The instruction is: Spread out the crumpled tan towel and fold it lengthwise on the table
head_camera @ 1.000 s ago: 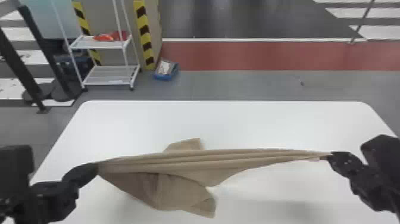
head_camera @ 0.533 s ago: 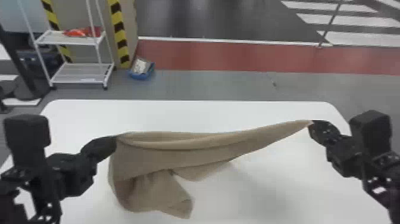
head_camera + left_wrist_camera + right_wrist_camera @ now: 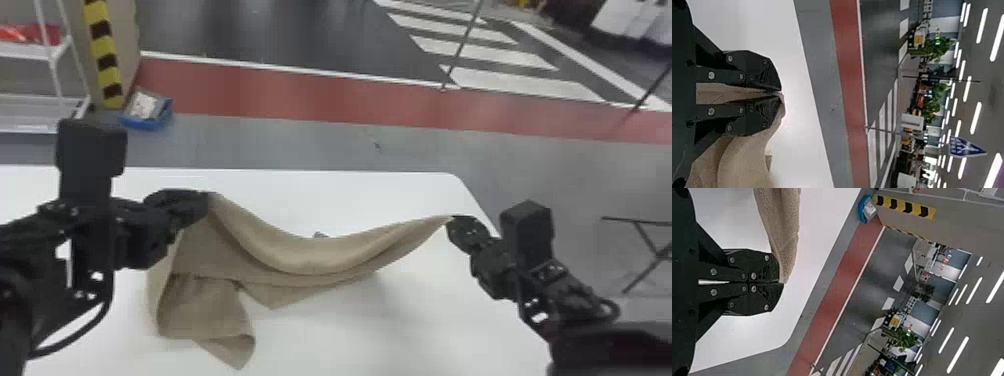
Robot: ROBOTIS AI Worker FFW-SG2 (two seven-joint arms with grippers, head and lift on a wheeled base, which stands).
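Hanging between the two grippers, the tan towel [image 3: 305,257] stretches across over the white tabletop [image 3: 380,340], its upper edge sagging into a broad curve. The left gripper [image 3: 206,196] holds one end up near the tabletop's far side; in the left wrist view its fingers [image 3: 756,74] are clamped on the towel, with tan cloth showing in the gap behind their tips and bulging out past them. The right gripper [image 3: 451,220] has the other end, a narrow gathered point; in the right wrist view its fingers [image 3: 764,299] are together at the tips, clamped on that point.

Long soft folds follow the curve from one gripper to the other. Under the left gripper the cloth drops in a wide, loose panel, and its lowest part turns over into a bent corner toward the robot. Another corner points down near the middle of the towel. Whether those low corners touch the tabletop, I cannot tell. A small dark thing [image 3: 320,234] peeks out just beyond the towel's upper edge, too small to make out.

Past the tabletop, a blue box [image 3: 147,122] sits on the floor beside a yellow-and-black striped post [image 3: 104,42], near a white shelf [image 3: 30,50] bearing something red [image 3: 44,34].
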